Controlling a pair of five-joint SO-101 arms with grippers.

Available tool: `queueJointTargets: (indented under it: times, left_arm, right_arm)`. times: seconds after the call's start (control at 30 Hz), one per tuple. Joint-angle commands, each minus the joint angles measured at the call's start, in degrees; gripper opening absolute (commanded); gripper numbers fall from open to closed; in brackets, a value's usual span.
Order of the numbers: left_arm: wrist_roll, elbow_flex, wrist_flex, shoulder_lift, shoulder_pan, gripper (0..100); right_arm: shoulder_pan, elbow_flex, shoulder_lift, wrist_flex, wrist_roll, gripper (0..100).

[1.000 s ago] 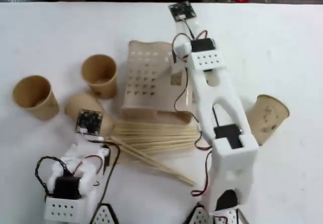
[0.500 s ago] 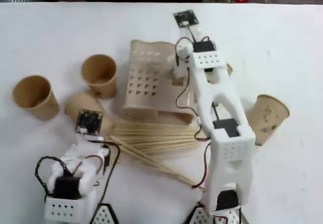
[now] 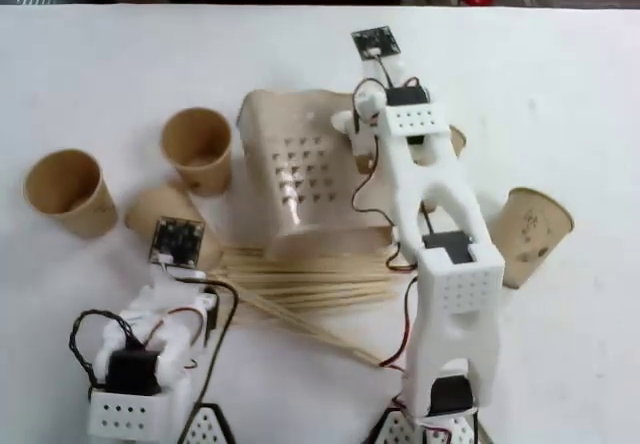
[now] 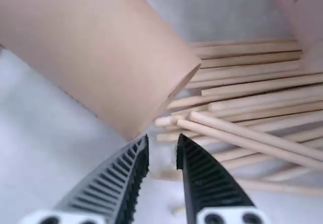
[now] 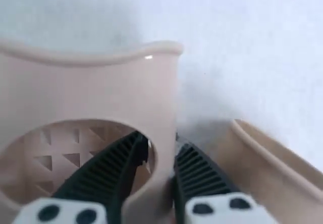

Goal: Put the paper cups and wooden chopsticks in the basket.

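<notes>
High view: white table [image 3: 560, 74]; right gripper [image 5: 161, 144] pinches basket [image 3: 300, 164] wall; left gripper [image 4: 162, 141] slightly parted, empty.

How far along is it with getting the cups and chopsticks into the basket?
Done: nothing; no cup or chopstick shows in the basket. In hand: the right claw grips the tilted basket's wall. Left: everything; the chopsticks lie on the table, and cups sit outside the basket, like the left cup and the right cup.
</notes>
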Motion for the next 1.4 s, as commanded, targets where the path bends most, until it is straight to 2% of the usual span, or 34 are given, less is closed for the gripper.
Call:
queueJointTargets:
  times: [0.0, 0.27, 0.7, 1.13, 1.37]
  left_arm:
    - [-0.44, 0.0, 0.0, -0.22, 0.84, 11]
    - [-0.44, 0.0, 0.0, -0.22, 0.84, 11]
    - [-0.44, 0.0, 0.0, -0.22, 0.84, 11]
    - [-0.26, 0.0, 0.0, -0.22, 1.1, 11]
    - [-0.44, 0.0, 0.0, -0.31, 0.75, 11]
  right_arm:
    - [1.19, -0.62, -10.24, 0.4, -3.16, 1.5]
    - [1.19, 2.46, -26.95, 4.44, -6.24, 1.5]
    - [0.66, 29.27, -62.37, -0.04, -6.51, 1.5]
    - [1.27, 56.97, -90.95, -3.38, -5.98, 1.6]
    - [1.27, 63.91, -100.26, -5.32, -5.98, 1.6]
